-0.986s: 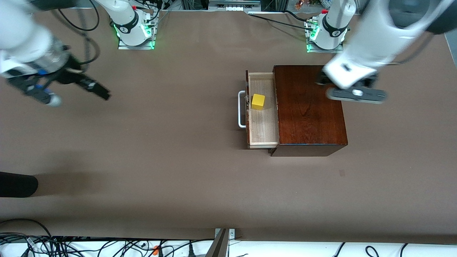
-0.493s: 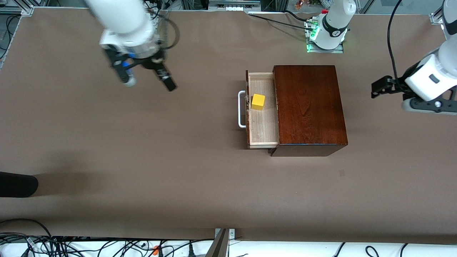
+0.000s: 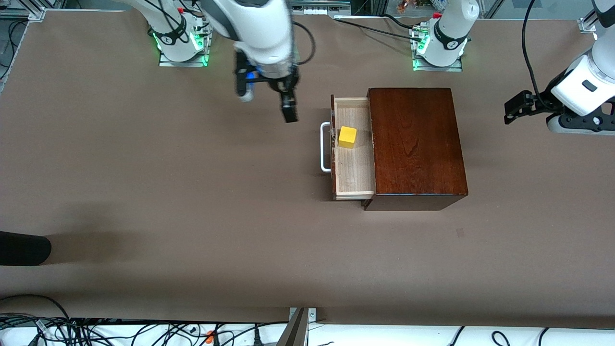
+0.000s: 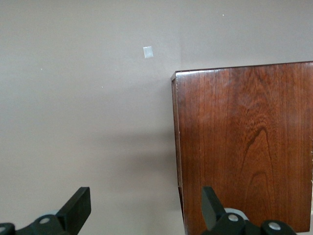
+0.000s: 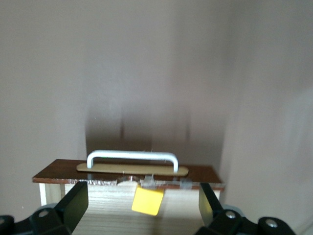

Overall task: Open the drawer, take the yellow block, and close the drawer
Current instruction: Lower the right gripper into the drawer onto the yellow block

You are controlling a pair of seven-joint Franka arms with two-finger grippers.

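The drawer stands pulled out of the dark mahogany box, with its white handle toward the right arm's end. The yellow block sits in the pale tray. My right gripper is open and empty over the bare table, beside the drawer front on the handle's side. In the right wrist view its open gripper frames the block and the handle. My left gripper is open and empty over the table past the box, at the left arm's end; the left wrist view shows the box top.
A black object lies at the table's edge at the right arm's end, nearer the camera. A small tape mark is on the table nearer the camera than the box. Cables run along the edge nearest the camera.
My right gripper has swung from the right arm's end of the table to beside the drawer front. My left gripper has moved off the box top to the left arm's end.
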